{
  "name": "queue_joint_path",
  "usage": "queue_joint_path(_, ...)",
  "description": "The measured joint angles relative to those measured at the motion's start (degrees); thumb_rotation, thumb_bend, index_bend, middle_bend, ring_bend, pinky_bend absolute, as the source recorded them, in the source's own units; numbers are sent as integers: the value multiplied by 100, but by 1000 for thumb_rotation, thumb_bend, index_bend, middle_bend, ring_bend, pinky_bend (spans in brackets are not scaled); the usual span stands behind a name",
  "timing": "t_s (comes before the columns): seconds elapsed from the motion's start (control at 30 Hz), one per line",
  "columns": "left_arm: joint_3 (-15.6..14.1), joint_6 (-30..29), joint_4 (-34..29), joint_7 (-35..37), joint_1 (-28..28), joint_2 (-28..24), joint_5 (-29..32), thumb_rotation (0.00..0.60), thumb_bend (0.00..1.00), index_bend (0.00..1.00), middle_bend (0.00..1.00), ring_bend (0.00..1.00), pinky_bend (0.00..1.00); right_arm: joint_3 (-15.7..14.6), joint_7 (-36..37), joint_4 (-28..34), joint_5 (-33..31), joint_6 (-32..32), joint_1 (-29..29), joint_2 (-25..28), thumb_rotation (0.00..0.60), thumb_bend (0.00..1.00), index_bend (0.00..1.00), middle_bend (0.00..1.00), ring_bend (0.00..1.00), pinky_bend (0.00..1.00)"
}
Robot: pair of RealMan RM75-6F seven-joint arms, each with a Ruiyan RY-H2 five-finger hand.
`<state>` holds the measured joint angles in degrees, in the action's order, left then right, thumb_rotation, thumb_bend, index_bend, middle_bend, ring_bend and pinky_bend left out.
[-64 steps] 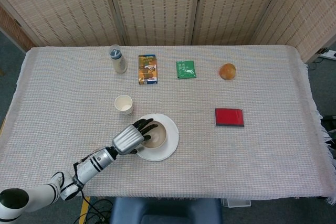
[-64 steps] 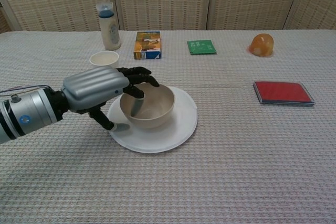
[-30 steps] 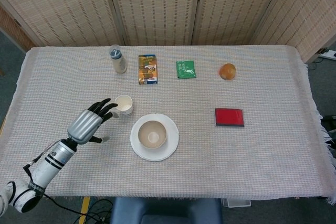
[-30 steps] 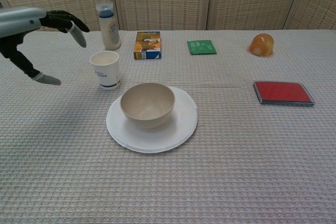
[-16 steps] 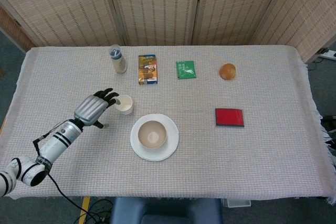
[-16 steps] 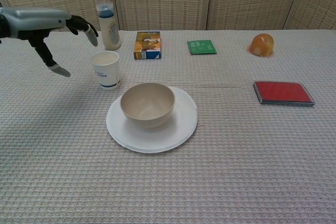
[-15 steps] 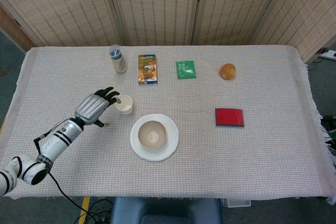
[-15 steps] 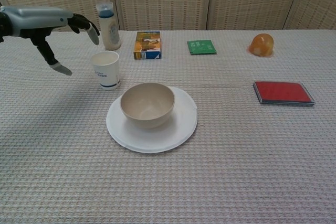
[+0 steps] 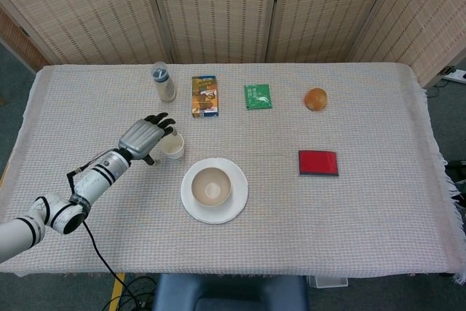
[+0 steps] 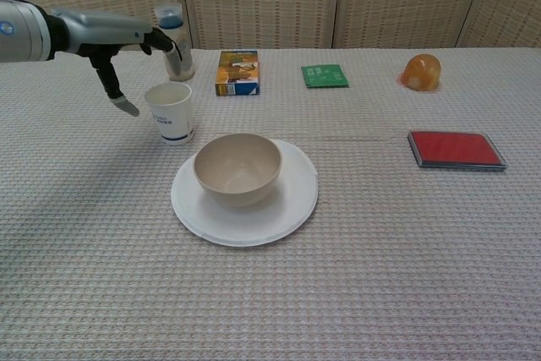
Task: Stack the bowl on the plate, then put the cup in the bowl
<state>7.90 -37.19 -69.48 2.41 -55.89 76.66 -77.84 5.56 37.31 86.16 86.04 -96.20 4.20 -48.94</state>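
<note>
The bowl sits centred on the plate. The cup stands upright on the table, just beside the plate's far-left edge and outside the bowl. The left hand hovers just left of the cup, fingers spread apart over its rim and thumb lowered beside its wall, holding nothing. The right hand appears in neither view.
</note>
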Motion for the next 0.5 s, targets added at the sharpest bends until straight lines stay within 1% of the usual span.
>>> queue_joint_path(0.27,-1,317,537,246,-318,246,-138,600,114,300,162,0,199,65,-21,-15,-126,107,-19,-12,600,207,0,44,0,0)
queue_joint_path(0.5,-110,604,816,374,-484,344,-233,600,115,305,162,0,199,94,38,-38,-154,140,-17,-8,600,206,0,44,0,0)
